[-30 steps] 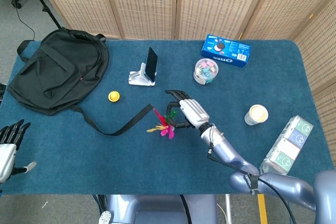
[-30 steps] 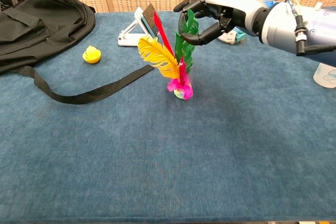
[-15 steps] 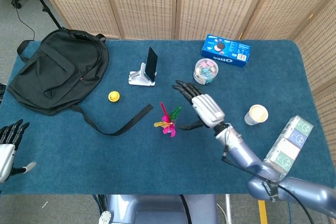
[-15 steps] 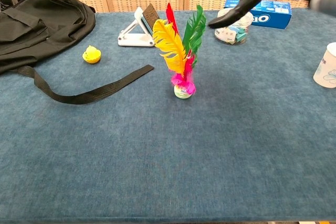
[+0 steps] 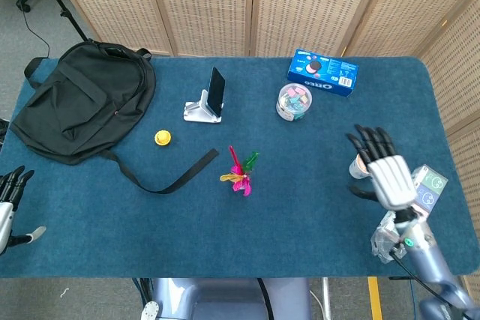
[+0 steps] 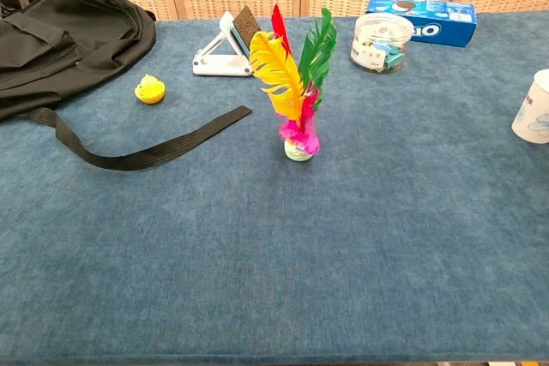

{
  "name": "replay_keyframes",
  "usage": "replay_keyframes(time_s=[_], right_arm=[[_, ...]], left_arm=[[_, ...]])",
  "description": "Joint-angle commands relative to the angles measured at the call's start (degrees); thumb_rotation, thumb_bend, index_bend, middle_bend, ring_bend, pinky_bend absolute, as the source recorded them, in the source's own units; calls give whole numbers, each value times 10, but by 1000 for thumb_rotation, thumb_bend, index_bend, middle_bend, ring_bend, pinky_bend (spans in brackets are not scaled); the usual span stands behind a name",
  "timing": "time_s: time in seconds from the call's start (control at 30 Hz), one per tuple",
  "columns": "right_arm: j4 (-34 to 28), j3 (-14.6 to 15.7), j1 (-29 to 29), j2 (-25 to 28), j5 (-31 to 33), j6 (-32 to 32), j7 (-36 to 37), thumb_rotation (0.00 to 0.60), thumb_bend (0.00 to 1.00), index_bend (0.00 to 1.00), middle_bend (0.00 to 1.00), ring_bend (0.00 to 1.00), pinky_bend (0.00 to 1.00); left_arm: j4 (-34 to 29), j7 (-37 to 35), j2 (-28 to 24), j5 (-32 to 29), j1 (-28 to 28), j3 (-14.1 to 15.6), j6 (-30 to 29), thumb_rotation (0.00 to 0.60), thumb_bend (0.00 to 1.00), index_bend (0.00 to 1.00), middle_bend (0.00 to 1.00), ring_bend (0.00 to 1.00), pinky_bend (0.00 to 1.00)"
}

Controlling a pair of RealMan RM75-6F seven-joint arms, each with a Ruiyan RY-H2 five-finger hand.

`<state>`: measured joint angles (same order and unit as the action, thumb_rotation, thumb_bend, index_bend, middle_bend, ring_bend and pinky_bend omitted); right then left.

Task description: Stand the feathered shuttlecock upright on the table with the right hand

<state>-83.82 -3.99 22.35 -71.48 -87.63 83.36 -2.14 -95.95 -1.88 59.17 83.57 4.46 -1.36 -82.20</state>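
the right hand (image 5: 388,176) has let go and drawn back to the worktop's (image 5: 315,237) right edge, fingers apart and empty. the feathered shuttlecock (image 6: 296,92) stands upright mid-worktop, so the task looks done. open cloth surrounds it; the strap (image 6: 146,147) lies near. the left hand (image 5: 7,200) hangs open over the worktop's left end.

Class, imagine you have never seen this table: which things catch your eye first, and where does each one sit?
The feathered shuttlecock stands upright near the middle of the blue table, its yellow, red and green feathers pointing up, with nothing touching it. A black backpack sprawls over the far left corner, its strap trailing toward the middle. At the right edge, the right hand hovers with fingers spread, over a paper cup.
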Motion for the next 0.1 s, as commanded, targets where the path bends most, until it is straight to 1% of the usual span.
replay_keyframes(time_s=[0.03, 0.1], right_arm=[[42, 38, -59, -14, -6, 42, 7, 600, 0, 0, 0, 0, 0], [55, 39, -66, -19, -9, 49, 17, 600, 0, 0, 0, 0, 0]], left_arm=[[10, -4, 5, 2, 0, -3, -5, 600, 0, 0, 0, 0, 0], [13, -6, 7, 5, 0, -3, -8, 600, 0, 0, 0, 0, 0]])
